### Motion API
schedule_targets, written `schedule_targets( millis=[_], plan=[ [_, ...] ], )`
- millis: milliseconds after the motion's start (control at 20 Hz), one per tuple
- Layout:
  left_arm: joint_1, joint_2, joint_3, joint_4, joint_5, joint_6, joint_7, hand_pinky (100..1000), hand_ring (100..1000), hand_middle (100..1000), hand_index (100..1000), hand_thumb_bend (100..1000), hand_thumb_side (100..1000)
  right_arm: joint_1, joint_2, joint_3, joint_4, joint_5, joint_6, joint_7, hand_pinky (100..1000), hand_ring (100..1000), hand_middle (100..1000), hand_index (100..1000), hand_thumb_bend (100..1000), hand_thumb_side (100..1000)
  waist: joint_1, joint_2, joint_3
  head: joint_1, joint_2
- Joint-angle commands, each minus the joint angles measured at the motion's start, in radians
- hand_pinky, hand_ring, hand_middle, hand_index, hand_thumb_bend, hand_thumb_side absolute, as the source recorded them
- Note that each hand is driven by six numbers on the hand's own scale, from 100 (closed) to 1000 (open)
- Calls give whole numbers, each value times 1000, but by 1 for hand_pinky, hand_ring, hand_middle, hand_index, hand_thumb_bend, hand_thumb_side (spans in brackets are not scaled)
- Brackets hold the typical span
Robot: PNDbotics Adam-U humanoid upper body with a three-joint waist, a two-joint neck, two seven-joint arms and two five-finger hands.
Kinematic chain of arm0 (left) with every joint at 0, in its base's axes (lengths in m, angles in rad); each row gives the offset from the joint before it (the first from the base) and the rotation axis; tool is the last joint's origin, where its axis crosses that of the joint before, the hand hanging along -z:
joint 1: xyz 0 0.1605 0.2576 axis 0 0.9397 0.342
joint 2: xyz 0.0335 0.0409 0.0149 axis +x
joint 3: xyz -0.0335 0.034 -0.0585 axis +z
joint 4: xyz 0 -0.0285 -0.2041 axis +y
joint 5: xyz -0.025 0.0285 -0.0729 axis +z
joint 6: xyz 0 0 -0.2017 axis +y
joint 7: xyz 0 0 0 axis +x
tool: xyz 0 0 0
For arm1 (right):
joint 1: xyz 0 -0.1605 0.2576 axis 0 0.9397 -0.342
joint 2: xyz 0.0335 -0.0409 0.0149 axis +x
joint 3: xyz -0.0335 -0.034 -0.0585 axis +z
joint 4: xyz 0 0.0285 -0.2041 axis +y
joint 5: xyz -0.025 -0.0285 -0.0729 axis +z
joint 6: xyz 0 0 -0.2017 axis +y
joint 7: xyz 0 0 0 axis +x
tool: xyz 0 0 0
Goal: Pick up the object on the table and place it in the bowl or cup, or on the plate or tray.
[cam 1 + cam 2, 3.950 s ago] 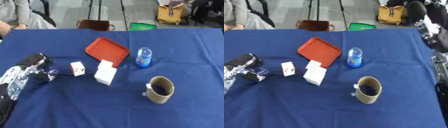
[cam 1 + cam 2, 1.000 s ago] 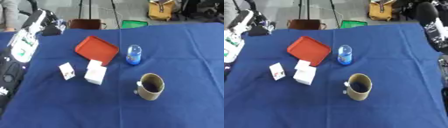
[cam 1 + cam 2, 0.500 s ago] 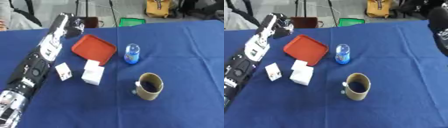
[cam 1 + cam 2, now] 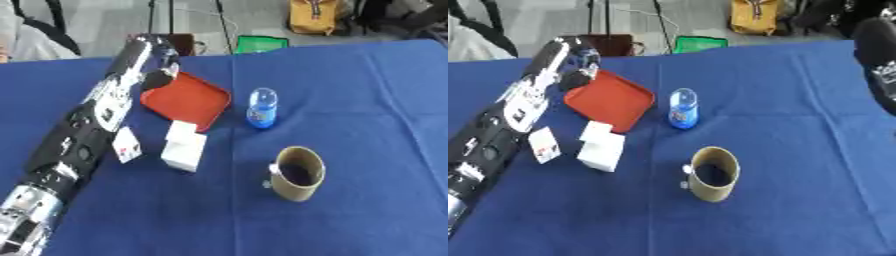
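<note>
Left hand (image 4: 158, 67) now farther out over flat red square tray (image 4: 185, 99), fingers curled, empty; small white box (image 4: 185, 145) nearer robot

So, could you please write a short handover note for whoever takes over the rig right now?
Left hand: stretched out over the far corner of the red tray, fingers curled, holding nothing that shows.
Right hand: just in view at the top right edge.
On the blue table: two white blocks and a small white card near the tray, blue bottle upright, cup nearest.
Done: nothing placed.
Left: pick up an object and place it.
</note>
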Motion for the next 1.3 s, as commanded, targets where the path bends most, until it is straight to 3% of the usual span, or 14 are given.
schedule_targets(
  millis=[50,100,350,450,500,750,1050,1300],
  plan=[
    [-12,-1,-2,0,-104,-12,-40,754,861,848,924,299,647,-11,-6,-6,-19,-6,-2,3,757,680,709,793,255,529,-6,-12,-1,-3,-5],
    [-11,-5,0,2,-128,-11,-49,778,893,881,949,513,723,-11,-6,-7,-19,-6,-3,2,757,680,709,793,255,530,-6,-13,0,-4,-5],
    [-2,-10,14,-7,-124,-9,-83,773,906,897,956,557,762,-10,-5,-8,-18,-6,-2,2,757,680,709,794,254,530,-6,-16,4,-9,-6],
    [3,-5,21,-31,-85,-1,-79,752,892,886,946,531,784,-8,-5,-9,-17,-6,-2,2,757,680,709,793,254,530,-7,-17,7,-11,-6],
    [5,-1,25,-51,-56,5,-75,695,847,848,923,486,783,-8,-5,-9,-16,-6,-2,2,757,679,708,793,254,530,-8,-18,9,-12,-6],
    [48,75,57,-343,323,74,-67,621,773,779,885,439,781,-3,-9,-15,-13,-3,-4,-4,757,679,708,793,253,530,-11,-23,33,-25,-6],
    [159,209,117,-826,688,127,-72,621,771,778,868,535,630,-2,-17,-20,-9,0,-7,-11,757,679,708,794,252,530,-13,-30,64,-43,-1],
    [322,283,170,-1051,851,110,-104,616,767,772,871,538,611,3,-24,-21,-4,3,-9,-13,757,679,708,794,252,530,-10,-36,81,-56,8]
  ],
)
